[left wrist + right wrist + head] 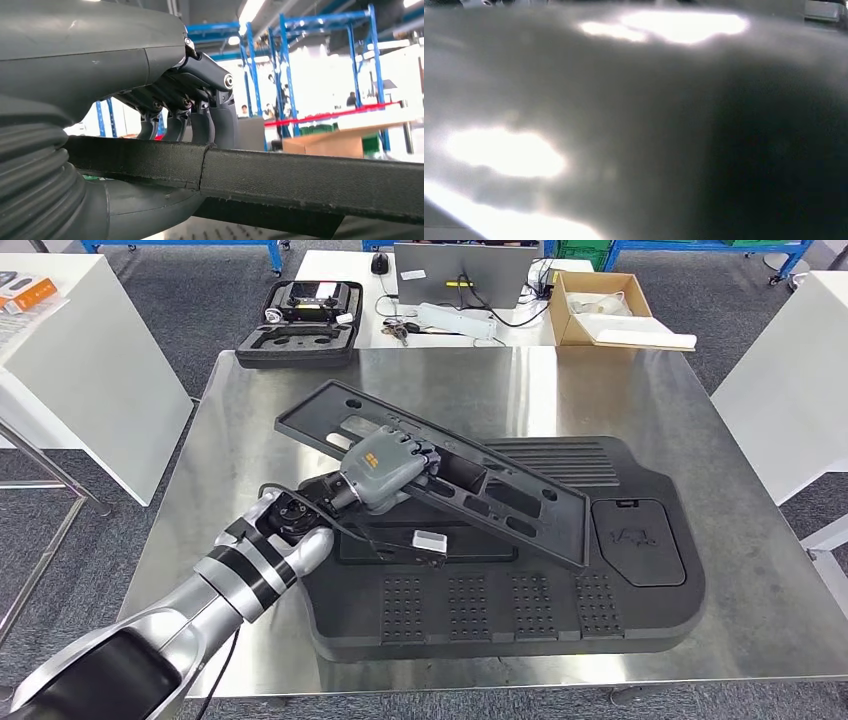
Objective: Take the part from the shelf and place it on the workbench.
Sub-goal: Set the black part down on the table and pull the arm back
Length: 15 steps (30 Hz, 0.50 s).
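Left hand on part edge

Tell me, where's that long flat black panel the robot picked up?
In the head view the long black panel is mid-table, gripped by the left hand and lying slantwise over the big black moulded part on the steel workbench.

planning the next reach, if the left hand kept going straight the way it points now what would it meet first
Likely only bare metal table. The left hand, gripping the long black panel, points to the far right, toward the cardboard box on the white table beyond; depth is unclear.
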Each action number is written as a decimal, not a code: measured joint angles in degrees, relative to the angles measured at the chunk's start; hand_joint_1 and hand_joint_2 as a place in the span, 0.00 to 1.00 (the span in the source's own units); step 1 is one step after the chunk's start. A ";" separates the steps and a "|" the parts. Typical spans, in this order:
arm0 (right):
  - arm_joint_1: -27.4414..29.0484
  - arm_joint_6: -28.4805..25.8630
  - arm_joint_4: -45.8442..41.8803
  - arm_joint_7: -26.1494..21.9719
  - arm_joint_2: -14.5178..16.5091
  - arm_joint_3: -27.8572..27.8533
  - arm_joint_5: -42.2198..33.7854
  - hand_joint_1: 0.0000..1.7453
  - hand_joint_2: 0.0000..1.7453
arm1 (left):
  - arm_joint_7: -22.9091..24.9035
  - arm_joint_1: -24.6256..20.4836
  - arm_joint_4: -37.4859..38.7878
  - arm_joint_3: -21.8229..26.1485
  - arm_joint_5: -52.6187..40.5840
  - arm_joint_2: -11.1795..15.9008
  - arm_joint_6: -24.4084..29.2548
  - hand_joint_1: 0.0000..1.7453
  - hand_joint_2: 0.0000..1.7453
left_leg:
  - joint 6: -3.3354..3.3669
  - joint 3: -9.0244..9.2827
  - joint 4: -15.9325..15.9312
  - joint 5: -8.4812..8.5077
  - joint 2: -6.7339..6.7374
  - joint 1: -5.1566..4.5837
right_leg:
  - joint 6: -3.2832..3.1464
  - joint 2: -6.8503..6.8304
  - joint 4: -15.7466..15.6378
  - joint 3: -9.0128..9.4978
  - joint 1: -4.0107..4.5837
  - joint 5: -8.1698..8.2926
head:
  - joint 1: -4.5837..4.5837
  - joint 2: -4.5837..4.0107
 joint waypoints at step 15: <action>0.03 0.47 0.00 -0.17 -0.14 -0.81 -0.43 0.00 0.00 | 0.02 -3.12 3.66 -3.71 0.27 -0.88 -10.29 1.00 1.00 | 0.00 0.00 0.00 0.00 0.00 0.01 | 0.00 0.00 0.00 0.00 0.00 0.00 | 0.01 -0.01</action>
